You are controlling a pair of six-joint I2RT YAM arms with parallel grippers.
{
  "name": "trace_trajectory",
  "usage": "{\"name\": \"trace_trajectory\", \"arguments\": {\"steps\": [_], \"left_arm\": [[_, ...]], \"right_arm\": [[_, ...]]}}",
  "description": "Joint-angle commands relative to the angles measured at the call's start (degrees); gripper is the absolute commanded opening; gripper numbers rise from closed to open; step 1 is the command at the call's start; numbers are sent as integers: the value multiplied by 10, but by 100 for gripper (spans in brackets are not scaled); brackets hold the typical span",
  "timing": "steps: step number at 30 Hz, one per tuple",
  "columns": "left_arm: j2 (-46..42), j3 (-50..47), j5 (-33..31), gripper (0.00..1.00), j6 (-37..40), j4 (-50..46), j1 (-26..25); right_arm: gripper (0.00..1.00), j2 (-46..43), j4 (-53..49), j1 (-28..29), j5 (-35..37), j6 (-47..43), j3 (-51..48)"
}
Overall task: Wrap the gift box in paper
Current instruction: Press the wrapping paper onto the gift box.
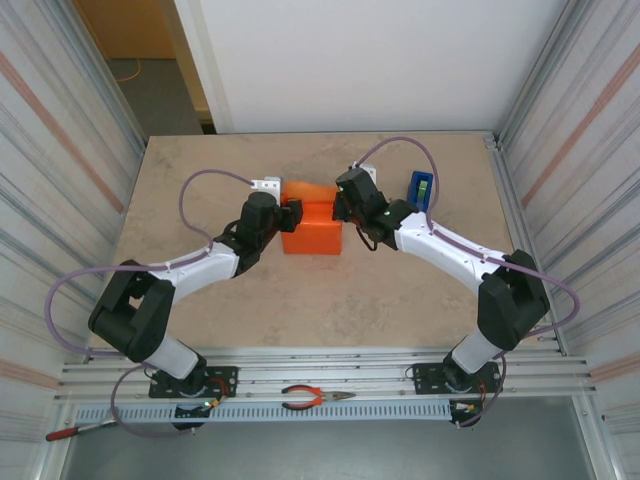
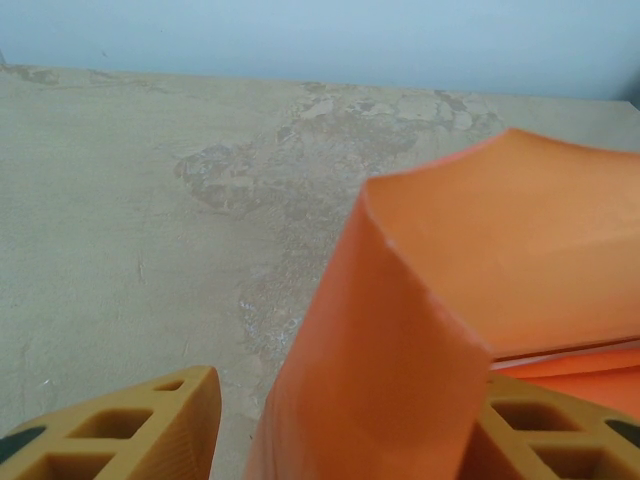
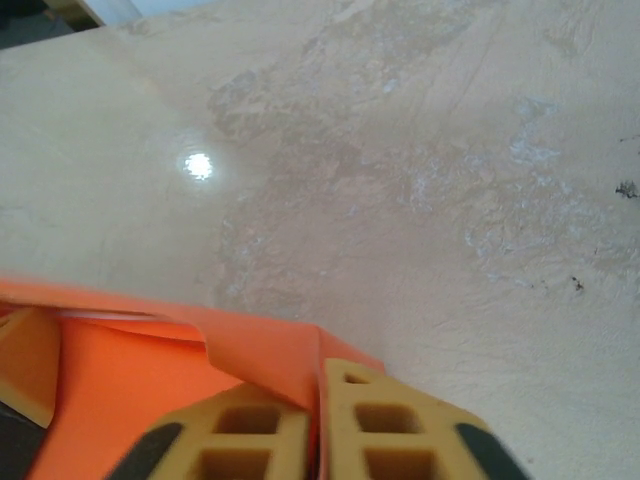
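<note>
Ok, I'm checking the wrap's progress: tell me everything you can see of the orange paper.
Plain matte orange, the paper is folded into a low block mid-table, creased, with loose flaps. The right gripper pinches one flap edge; another fold stands inside the open left gripper. It rests on the beige table.

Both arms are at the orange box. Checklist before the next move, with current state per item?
1. Right tool clamped on the paper: ok, fingers shut on an edge.
2. Left tool clamped: not ok, open, astride a raised flap, with a gap beside one finger.
3. Gift box seated on the table: ok, between both tools.
4. Blue tape dispenser clear of the paper: ok, apart, beyond the right arm.
5. Box ends closed: cannot tell, the tools hide them.
</note>
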Motion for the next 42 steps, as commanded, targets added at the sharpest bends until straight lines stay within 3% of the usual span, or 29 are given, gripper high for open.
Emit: {"name": "trace_trajectory", "arguments": {"steps": [1,2,3,4,6,7,9,10,11,12,13,14,15,16,18,19,20,22,24,29,42], "left_arm": [[1,-7,-5,56,2,-27,-8],[-1,-8,-5,56,2,-27,-8],[0,-7,-4,56,2,-28,-8],[-1,-7,-4,56,1,-27,-8],[-1,-9,-4,56,2,-27,-8],[-2,-9,-4,56,2,-27,-8],[-1,-9,-4,55,2,-28,-9],[-2,-9,-5,55,2,-27,-9],[-2,-9,-5,55,2,-28,-10],[-2,-9,-5,55,2,-28,-9],[-3,-9,-5,55,1,-28,-10],[-1,-9,-5,55,1,-28,-9],[-2,-8,-5,55,2,-28,-9],[-2,-8,-5,55,2,-27,-10],[-2,-8,-5,55,1,-28,-10],[-2,-7,-5,55,2,-28,-11],[-2,-6,-5,55,2,-28,-11],[-1,-5,-6,55,1,-28,-11],[0,-4,-5,55,1,-27,-11],[-1,-4,-5,55,1,-26,-12],[-5,0,-3,55,14,-22,-11]], "right_arm": [[56,-3,-10,-11,3,-8,15],[62,-2,-12,-14,-1,-7,19],[60,-2,-13,-18,-5,-8,21],[51,-2,-13,-20,-10,-9,23],[11,0,-13,-24,-18,-12,28],[0,0,-12,-25,-22,-14,30],[1,0,-10,-29,-34,-17,35],[12,0,-6,-29,-40,-19,36],[37,0,-5,-30,-43,-19,37],[52,1,-7,-31,-45,-19,41],[51,3,-10,-33,-49,-19,44],[36,5,-11,-34,-55,-20,47],[15,4,-11,-35,-58,-20,48],[5,5,-9,-35,-61,-21,49],[1,1,-8,-36,-67,-21,49],[8,-1,-7,-37,-69,-21,50],[33,-5,-5,-36,-72,-21,48],[71,-11,-4,-36,-73,-19,43],[83,-16,-2,-33,-67,-16,31],[87,-13,12,-25,-57,0,-6],[83,31,33,-18,-22,34,-68]]}}
